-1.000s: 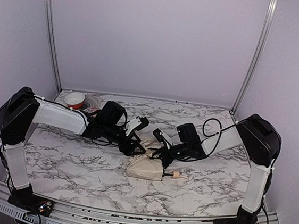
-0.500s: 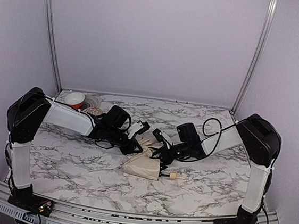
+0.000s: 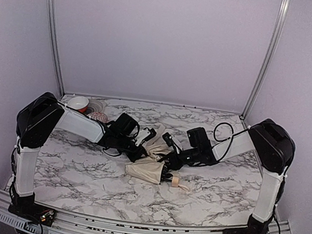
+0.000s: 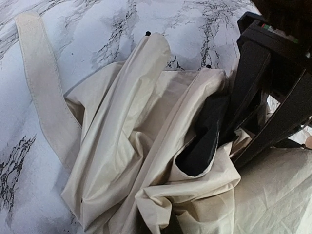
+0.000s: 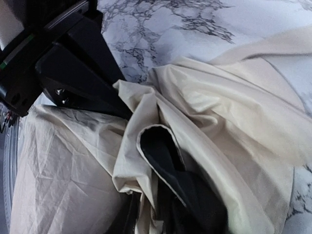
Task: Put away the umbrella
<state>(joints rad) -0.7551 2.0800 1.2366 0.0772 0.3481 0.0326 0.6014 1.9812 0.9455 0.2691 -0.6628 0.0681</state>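
The umbrella (image 3: 149,168) is collapsed but lies loosely bunched mid-table (image 3: 78,170), its strap (image 4: 44,97) undone (canopy not yet wrapped). The left gripper (image 3: 141,150) and right gripper (image 3: 167,158) are buried in fabric; the left is shut and the right slightly open, but what they hold cannot be told. Folding and stowing are judged left.

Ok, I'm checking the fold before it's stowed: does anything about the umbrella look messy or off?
The umbrella canopy is bunched in loose, uneven folds, one pocket gaping to show the black underside, and its strap lies unfastened on the marble table.
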